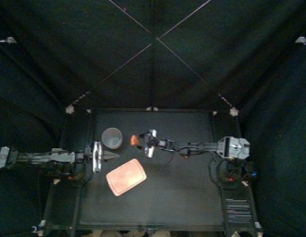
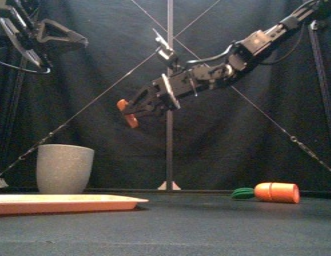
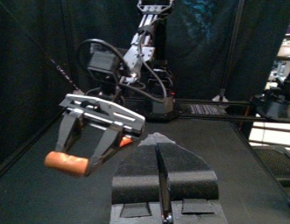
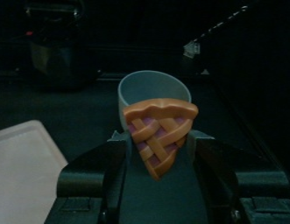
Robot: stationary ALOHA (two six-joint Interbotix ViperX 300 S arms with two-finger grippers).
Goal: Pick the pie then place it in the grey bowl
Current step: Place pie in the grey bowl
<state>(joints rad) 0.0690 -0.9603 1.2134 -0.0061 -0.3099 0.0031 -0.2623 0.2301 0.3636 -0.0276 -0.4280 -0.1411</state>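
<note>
**Pie held aloft beside the grey cup**

The black table (image 1: 180, 199) carries three loose things, and a fourth hangs in the air above it.

The right arm reaches in from the right, past the middle of the table, and slants down toward the left. The right gripper (image 2: 141, 100) is clamped on the pie, its jaws pinching the slice from both sides. The left arm rests at the left side of the table, raised high in the front view. The left gripper (image 3: 162, 157) has its jaws pressed together with only a thin seam between them and nothing in them.

The pink tray (image 2: 61, 203) lies flat on the left half of the table, toward the near edge. From above it sits skewed to the table's edges.

The grey cup (image 2: 65, 167) stands upright on the left half, farther back than the tray, with its mouth open upward.

A toy carrot (image 2: 271, 192) lies on its side at the right. It is well apart from the cup and tray, with its green end pointing left.

The pie (image 2: 129, 115) is an orange wedge with a lattice top. It hangs clear of the table, higher than the cup's rim and just to the right of the cup. In the right wrist view, the cup's open mouth shows directly beyond the pie.
</note>
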